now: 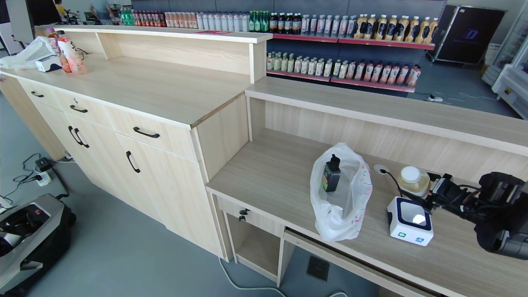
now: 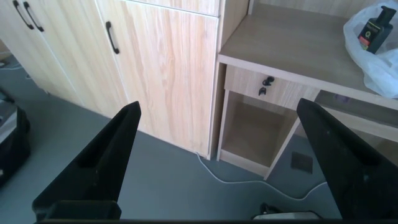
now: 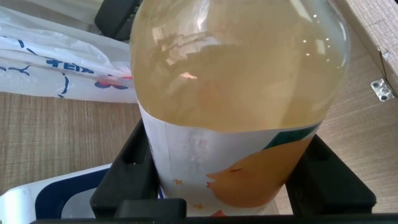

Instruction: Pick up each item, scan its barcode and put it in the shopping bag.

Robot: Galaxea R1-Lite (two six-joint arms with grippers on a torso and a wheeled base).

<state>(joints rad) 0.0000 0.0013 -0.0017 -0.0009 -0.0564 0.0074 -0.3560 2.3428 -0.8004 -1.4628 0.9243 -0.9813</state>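
Observation:
A yellow juice bottle (image 1: 412, 181) with a white cap is clamped upright in my right gripper (image 1: 431, 190), just behind the white scanner (image 1: 410, 220) on the low counter. The right wrist view has the bottle (image 3: 242, 93) up close with a black finger on either side of its label, the gripper (image 3: 233, 190) shut on it, and the scanner (image 3: 56, 196) below. Left of the scanner stands the white shopping bag (image 1: 342, 198), its mouth open, with a dark bottle (image 1: 331, 174) inside. My left gripper (image 2: 214, 162) hangs open over the floor before the cabinet.
The low counter (image 1: 272, 173) has a raised back wall and a cable hole (image 1: 380, 168) behind the scanner. A taller counter (image 1: 144, 86) rises to its left, with bottles (image 1: 68, 51) at the far end. Drink shelves (image 1: 342, 45) line the back.

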